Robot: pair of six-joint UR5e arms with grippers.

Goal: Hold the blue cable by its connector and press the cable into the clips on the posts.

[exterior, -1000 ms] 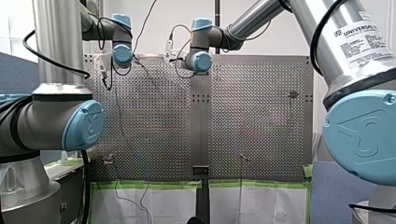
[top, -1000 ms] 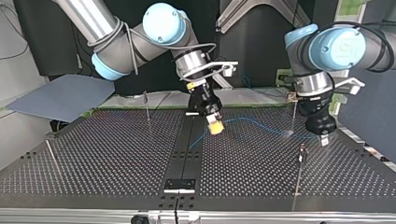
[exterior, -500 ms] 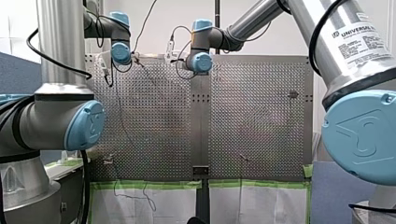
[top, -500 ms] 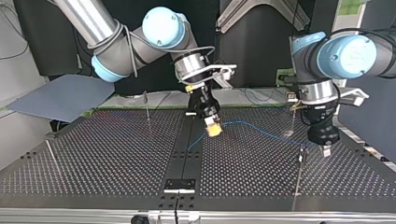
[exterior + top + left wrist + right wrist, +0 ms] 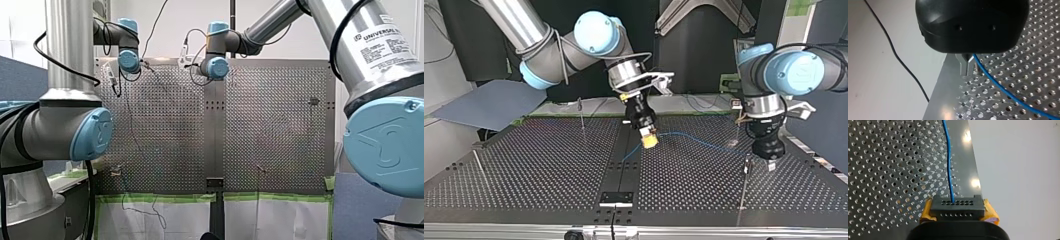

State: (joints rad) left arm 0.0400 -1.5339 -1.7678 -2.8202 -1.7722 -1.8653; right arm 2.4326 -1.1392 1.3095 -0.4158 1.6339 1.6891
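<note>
Where the blue cable [image 5: 949, 165] runs: out of the connector [image 5: 957, 208], low over the counter [image 5: 549, 165], across to the top view's right, where it passes our left tool [image 5: 768, 161] and runs on
State of the connector: a black block with rows of small holes, held clear of the counter near its smooth centre strip; the cable enters the upper row
Step in hand, as we judge it: seating the cable in the clip [image 5: 748, 159] on the nearest post [image 5: 744, 186]
Doing it well: we would hold the connector firm and level so the run between our tools is lightly taut, line the cable over the clip's mouth before pushing down, and press close to the post so the thin rod does not bend
Risk: too hard a pull from the connector end could drag the cable away from the clip
Our right tool [image 5: 649, 138]: pressed together on the connector, a yellow pad [image 5: 991, 213] on each side of the block, the cable leaving straight ahead of it
Our left tool: in its wrist view the cable comes out from just under the black body and runs away over the holes; we cannot tell whether this tool pinches the cable or only stands beside it
That nearest post: upright, just beside the left tool, its clip at about the height of the tool's tip; whether the cable already sits in it is too small to tell
One far post [image 5: 581, 116]: upright in the top view's left half, well apart from the cable
</note>
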